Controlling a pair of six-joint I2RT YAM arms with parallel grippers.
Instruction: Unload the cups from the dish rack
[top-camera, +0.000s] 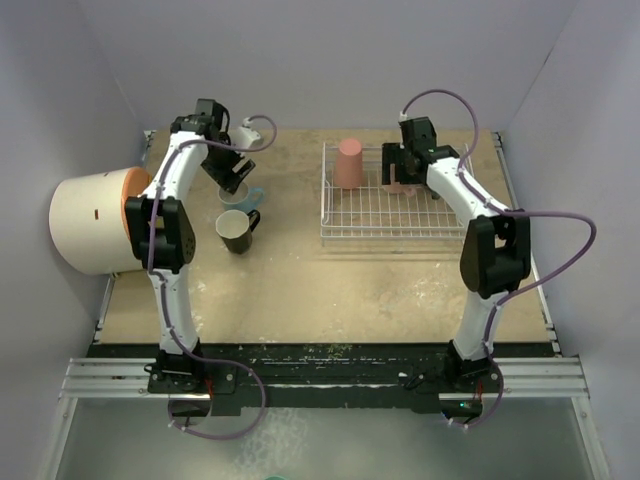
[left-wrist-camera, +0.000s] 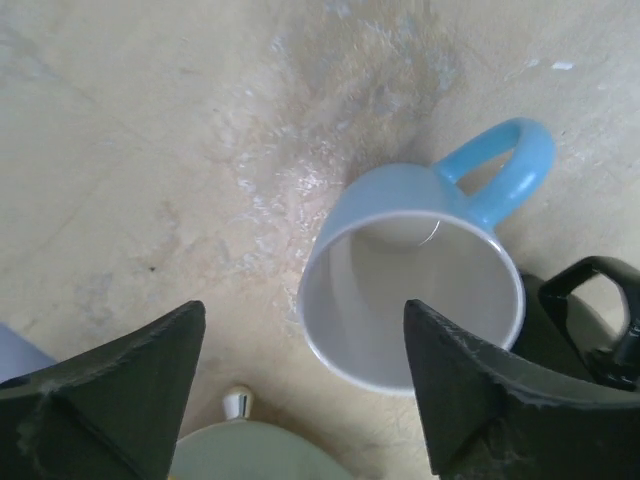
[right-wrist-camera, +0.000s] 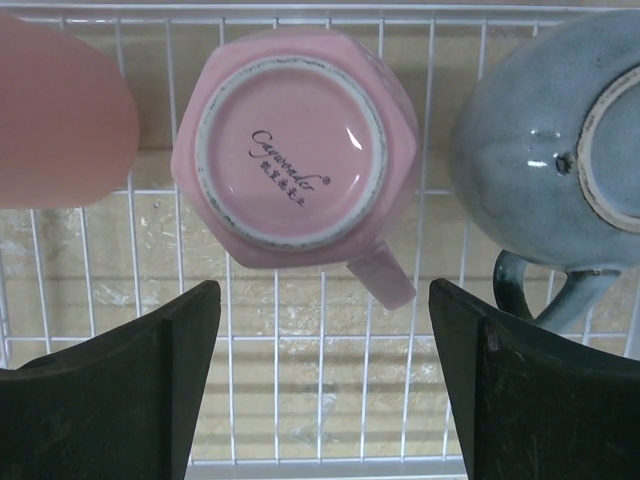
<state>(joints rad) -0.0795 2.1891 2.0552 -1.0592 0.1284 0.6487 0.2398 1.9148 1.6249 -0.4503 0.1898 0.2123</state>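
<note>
Black mug (top-camera: 236, 232) and blue mug (left-wrist-camera: 410, 290) stand on the counter (top-camera: 300, 290), three cups (right-wrist-camera: 290, 150) wait in the rack (top-camera: 322, 200), and left gripper (left-wrist-camera: 305, 310) and right gripper (right-wrist-camera: 325, 290) gape empty.

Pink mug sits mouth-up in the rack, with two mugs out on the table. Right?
No: the pink mug sits base-up in the rack, as the right wrist view shows. The blue mug and black mug are out on the table.
</note>
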